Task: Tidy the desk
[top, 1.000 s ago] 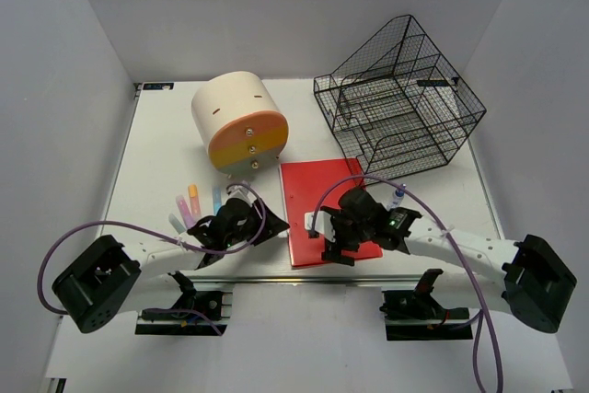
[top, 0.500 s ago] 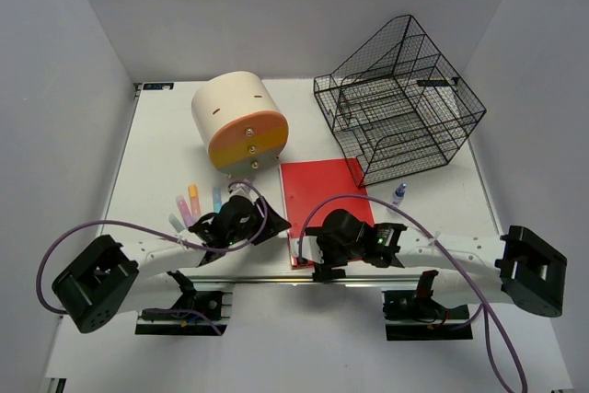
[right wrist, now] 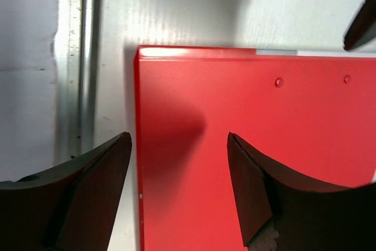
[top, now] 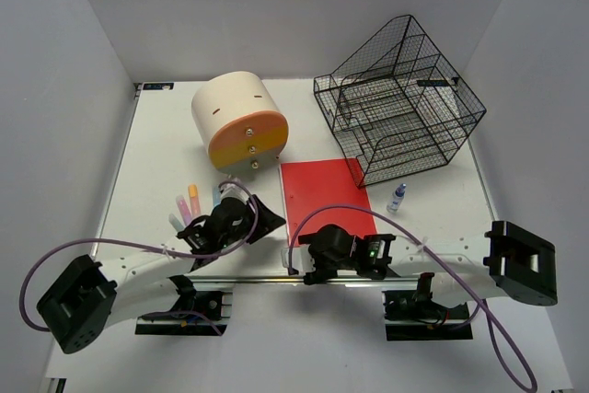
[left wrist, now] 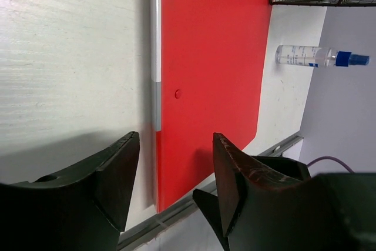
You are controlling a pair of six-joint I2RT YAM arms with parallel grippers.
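The white desk (top: 156,149) holds a red folder (top: 324,192) near its front middle. My left gripper (top: 269,219) is open and empty, low beside the folder's left edge; in the left wrist view (left wrist: 176,166) its jaws straddle that edge of the red folder (left wrist: 214,51). My right gripper (top: 308,261) is open and empty over the folder's near-left corner. In the right wrist view (right wrist: 179,166) the jaws stand wide above the red folder (right wrist: 264,157), next to the silver rail (right wrist: 88,57).
A cream drawer box with an orange front (top: 239,123) stands at the back left. A black wire-mesh rack (top: 398,103) stands at the back right. A small spray bottle (top: 397,196) lies right of the folder. Several coloured markers (top: 189,204) lie left of my left gripper.
My right arm has swung left and nearer, from over the folder's right part to its near-left corner. My left gripper has barely moved beside the folder's left edge.
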